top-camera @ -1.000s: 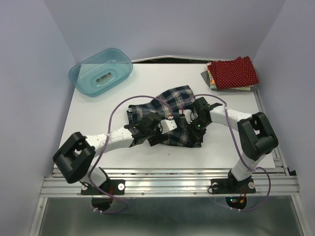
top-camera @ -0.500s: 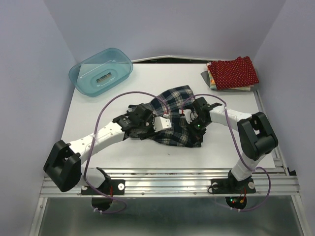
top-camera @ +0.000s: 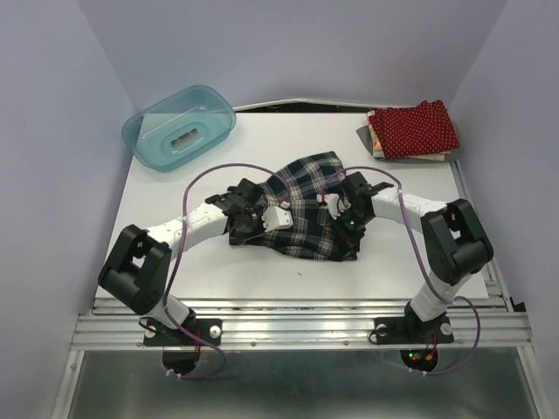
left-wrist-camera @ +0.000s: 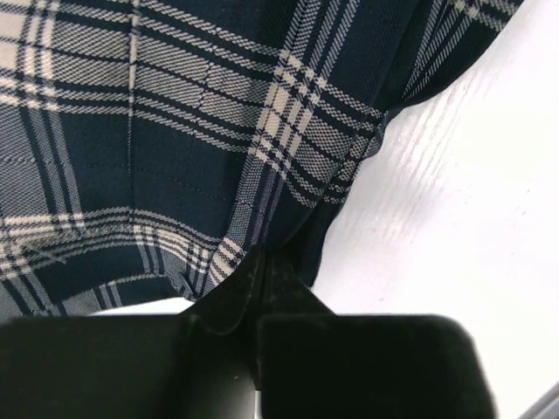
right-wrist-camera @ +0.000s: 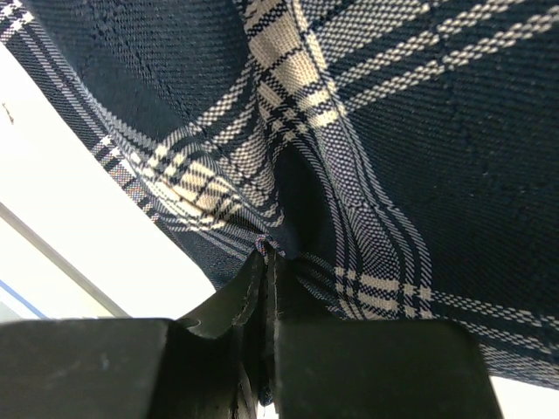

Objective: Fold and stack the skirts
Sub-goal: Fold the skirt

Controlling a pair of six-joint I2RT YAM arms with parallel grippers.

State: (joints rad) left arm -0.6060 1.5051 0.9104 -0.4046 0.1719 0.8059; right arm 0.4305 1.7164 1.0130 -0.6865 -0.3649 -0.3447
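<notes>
The navy-green-white plaid skirt (top-camera: 306,194) lies rumpled at mid-table between my two arms. My left gripper (top-camera: 247,223) is shut on its left hem; the left wrist view shows the jaws (left-wrist-camera: 262,257) pinched on the plaid cloth (left-wrist-camera: 175,131) with white table to the right. At the skirt's right side my right gripper (top-camera: 346,229) is shut on it too, a fold of plaid (right-wrist-camera: 393,105) clamped at the fingertips (right-wrist-camera: 266,249). The dark red dotted skirt (top-camera: 415,127) lies folded at the back right, on top of the orange floral one (top-camera: 374,140).
A translucent teal bin (top-camera: 179,127) stands at the back left. Purple cables loop above both forearms. The white table (top-camera: 166,205) ends in a metal rail at the near side, and purple walls close in the left, right and back.
My left gripper went from open to shut on the plaid skirt's left hem, and its arm swung in towards that edge. The right arm and gripper have not moved.
</notes>
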